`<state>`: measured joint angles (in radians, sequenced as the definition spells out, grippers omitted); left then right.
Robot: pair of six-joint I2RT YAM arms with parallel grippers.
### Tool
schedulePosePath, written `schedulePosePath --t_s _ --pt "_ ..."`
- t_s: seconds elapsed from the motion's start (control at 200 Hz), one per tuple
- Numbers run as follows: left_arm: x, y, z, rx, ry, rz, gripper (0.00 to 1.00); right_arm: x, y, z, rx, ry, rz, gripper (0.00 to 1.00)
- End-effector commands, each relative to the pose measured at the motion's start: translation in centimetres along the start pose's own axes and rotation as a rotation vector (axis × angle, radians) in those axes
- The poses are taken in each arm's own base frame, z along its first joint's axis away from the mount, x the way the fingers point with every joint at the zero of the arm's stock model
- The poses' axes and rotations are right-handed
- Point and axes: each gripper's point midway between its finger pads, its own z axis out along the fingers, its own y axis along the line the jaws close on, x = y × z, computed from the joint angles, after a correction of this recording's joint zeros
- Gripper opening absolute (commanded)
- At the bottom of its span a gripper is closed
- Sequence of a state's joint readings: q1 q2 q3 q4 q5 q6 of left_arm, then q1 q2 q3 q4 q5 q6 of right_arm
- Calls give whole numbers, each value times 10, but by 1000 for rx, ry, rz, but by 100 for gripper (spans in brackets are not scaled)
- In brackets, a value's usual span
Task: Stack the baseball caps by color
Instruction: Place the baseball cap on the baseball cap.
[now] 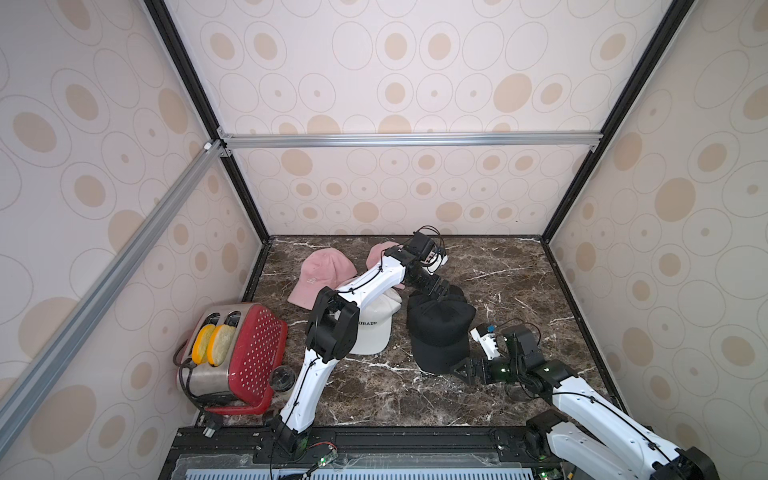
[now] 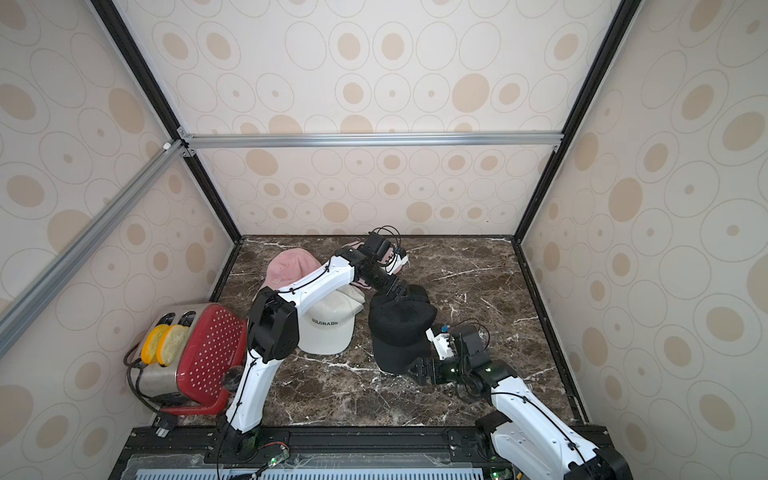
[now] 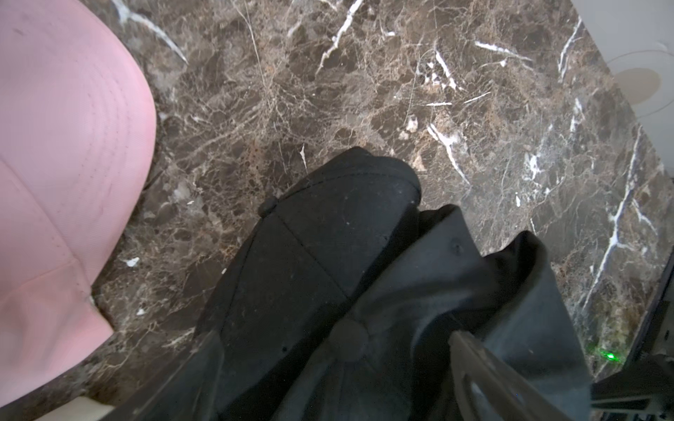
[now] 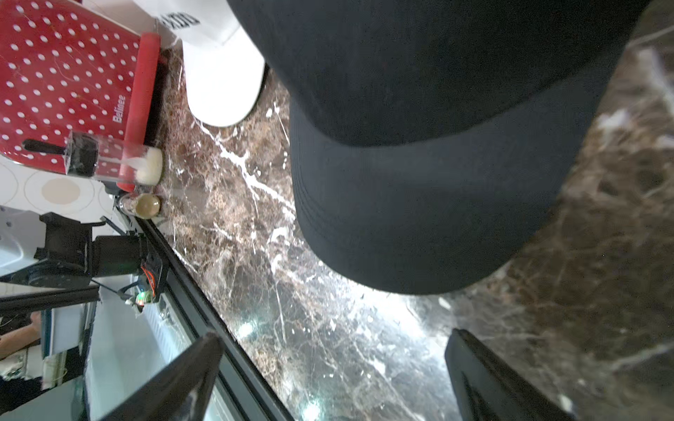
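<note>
In a top view, a soft pink fabric baseball cap with a small white logo (image 1: 322,274) lies crown up, left of centre. A second pink cap (image 1: 376,254), mostly hidden, lies to its right. Below them sit nested white fabric caps lettered "COLORADO" (image 1: 372,332), and to their right piled black fabric caps (image 1: 440,332). Both groups have brims toward the bottom of the frame.

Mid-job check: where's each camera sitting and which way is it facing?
Top views: high over the robot's base, looking down at the table; left gripper and right gripper show.
Left wrist: above the black caps, facing down; its open fingers show.
Right wrist: low, facing the caps' front brim; open fingers show.
Shared: black caps, all views.
</note>
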<state>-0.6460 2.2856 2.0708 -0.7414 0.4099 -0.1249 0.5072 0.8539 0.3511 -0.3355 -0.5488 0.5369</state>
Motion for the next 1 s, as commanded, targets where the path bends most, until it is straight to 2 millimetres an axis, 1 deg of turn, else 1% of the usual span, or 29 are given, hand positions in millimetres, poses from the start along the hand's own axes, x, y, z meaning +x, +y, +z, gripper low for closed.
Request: schedulePosePath --t_s 0.0,0.1,0.23,0.386,0.461,0.571,0.641,0.776,0.911,0.991 --pt "-4 -3 1 33 3 -33 99 14 3 4 -11 49 10 100" --pt "-1 2 8 19 14 -37 99 18 7 11 -24 71 -14 100" --pt "1 11 12 -19 20 -42 99 25 13 22 -34 124 -61 100" --pt "6 4 17 26 37 -57 99 28 16 36 15 189 -138 99" --pt "10 1 18 51 44 -66 99 24 15 40 51 184 -187 99" --pt "17 -4 19 81 58 -80 99 15 6 41 114 154 -229 99" --pt "18 -5 17 88 54 -85 99 9 4 43 131 126 -247 99" --pt "17 -7 16 93 48 -83 99 -4 5 49 134 87 -269 100" --pt "17 -12 15 121 51 -88 99 -8 6 57 128 92 -279 100" --pt "17 -13 12 120 52 -83 99 -8 5 57 130 92 -277 100"
